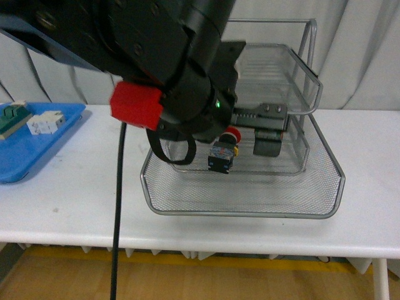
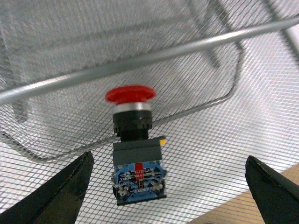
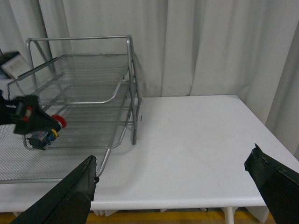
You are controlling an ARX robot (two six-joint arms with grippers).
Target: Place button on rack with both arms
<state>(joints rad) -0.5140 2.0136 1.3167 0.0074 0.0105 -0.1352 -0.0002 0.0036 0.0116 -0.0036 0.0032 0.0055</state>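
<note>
The button [image 2: 135, 144], with a red cap and a black and blue body, lies on the mesh of the lowest tier of the silver rack [image 2: 140, 65]. My left gripper [image 2: 168, 196] is open around it, with both fingers [image 2: 56, 196] apart from the button. In the front view the left arm reaches into the rack [image 1: 250, 203], and the button [image 1: 224, 150] shows just below the gripper [image 1: 247, 140]. My right gripper [image 3: 170, 191] is open and empty in front of the table, facing the bare top to the right of the rack [image 3: 133, 93]. The button [image 3: 46, 131] also shows in the right wrist view.
A flat blue tray [image 1: 25, 159] sits at the table's left with a green-and-cream terminal block [image 1: 12, 117] and a white component [image 1: 47, 122]. The left arm's black cable [image 1: 117, 206] hangs over the table's front edge. White curtains stand behind the table.
</note>
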